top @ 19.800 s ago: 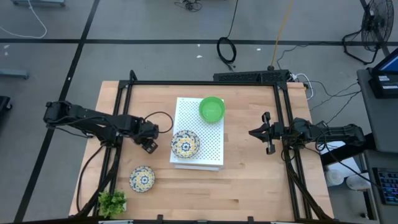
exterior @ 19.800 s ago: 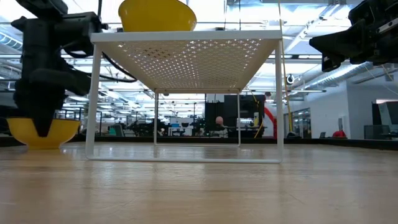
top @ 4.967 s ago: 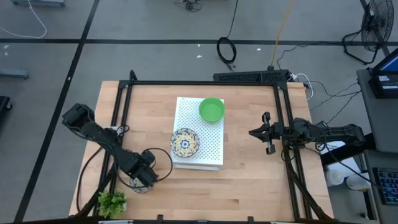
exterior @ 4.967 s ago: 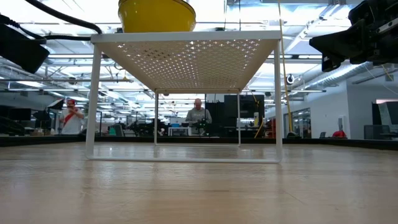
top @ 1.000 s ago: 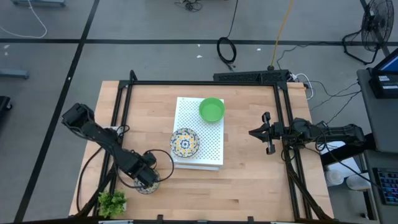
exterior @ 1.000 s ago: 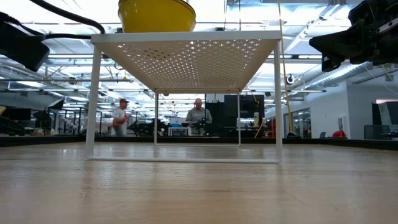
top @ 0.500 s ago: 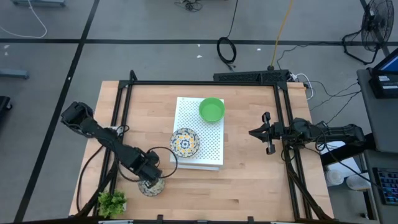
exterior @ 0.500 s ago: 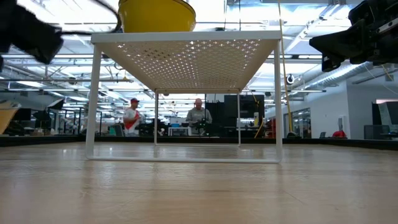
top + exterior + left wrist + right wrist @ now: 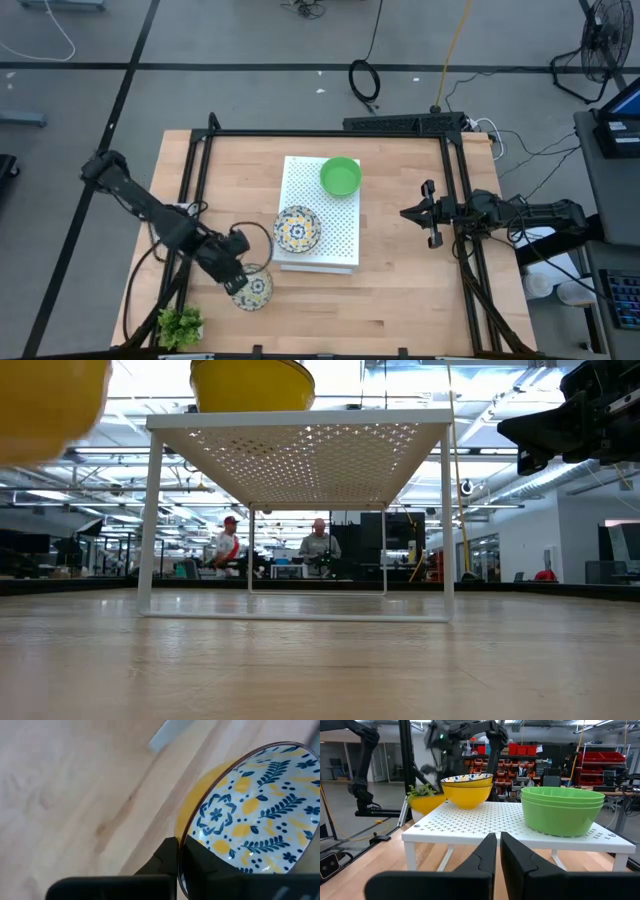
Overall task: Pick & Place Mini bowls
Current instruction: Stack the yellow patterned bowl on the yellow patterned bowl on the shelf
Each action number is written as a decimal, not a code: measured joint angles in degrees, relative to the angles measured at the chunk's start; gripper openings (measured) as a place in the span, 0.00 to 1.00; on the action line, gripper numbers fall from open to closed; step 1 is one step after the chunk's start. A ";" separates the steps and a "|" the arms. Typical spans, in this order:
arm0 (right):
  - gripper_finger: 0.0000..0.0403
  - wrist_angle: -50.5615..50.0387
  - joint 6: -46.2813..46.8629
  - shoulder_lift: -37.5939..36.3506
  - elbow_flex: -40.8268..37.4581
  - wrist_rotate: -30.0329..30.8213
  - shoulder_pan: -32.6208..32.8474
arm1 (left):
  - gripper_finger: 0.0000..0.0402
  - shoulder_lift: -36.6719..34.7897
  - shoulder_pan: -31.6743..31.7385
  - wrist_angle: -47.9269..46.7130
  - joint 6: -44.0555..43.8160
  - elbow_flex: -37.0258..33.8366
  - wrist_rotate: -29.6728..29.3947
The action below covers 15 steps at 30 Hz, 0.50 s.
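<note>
While your left gripper [image 9: 240, 284] hangs over the wood table [image 9: 400, 290], its fingers [image 9: 167, 862] pinch the rim of a patterned bowl [image 9: 254, 290]. You can see the bowl's blue and yellow inside just past those fingers, with its yellow outside wall on the other side of them. From the low view the held bowl [image 9: 50, 405] is up off the table. It sits just beside the near corner of the white board [image 9: 330, 225].

On the board you have another patterned stack [image 9: 297, 229] and a green stack [image 9: 340, 176]. A small plant [image 9: 181, 324] stands near the held bowl, at the table's corner.

Your right gripper [image 9: 428, 213] waits apart from the board on the other side. Its fingers [image 9: 487, 852] are pressed together with nothing between them, and the board stands straight ahead of them.

Far back in the room, you can see two people [image 9: 318, 550].
</note>
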 joint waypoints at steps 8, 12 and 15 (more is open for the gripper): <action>0.04 -0.01 -0.01 -0.01 0.00 0.00 0.00 | 0.03 -12.38 0.00 5.54 7.48 0.07 -9.12; 0.04 0.00 -0.01 0.00 0.00 0.00 0.02 | 0.02 -17.95 1.00 11.05 11.73 0.07 -13.49; 0.04 -0.02 -0.01 0.00 0.00 0.00 0.00 | 0.02 -20.39 3.01 13.96 14.73 1.19 -15.42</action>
